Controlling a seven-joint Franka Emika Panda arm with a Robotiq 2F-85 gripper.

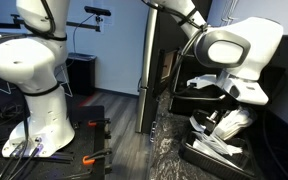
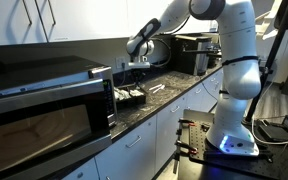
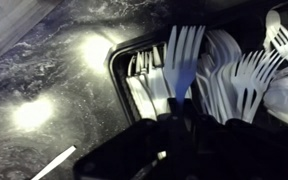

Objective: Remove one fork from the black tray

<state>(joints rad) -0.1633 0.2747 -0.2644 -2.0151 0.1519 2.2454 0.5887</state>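
Black tray [image 3: 119, 62] noted on dark marbled countertop [image 3: 44, 90], beside the microwave [image 2: 44, 100] in an exterior view, filled with white plastic forks [image 3: 239, 75], one fork [image 3: 184, 50] pinched between the closed fingers of the gripper [image 3: 174, 120], held over the tray.

Microwave [image 2: 44, 105], dark marbled countertop [image 2: 172, 97], white cabinets [image 2: 149, 145]

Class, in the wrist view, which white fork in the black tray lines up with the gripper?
The fork in mid-picture, whose handle runs straight down to the gripper; the other forks lie fanned to its right.
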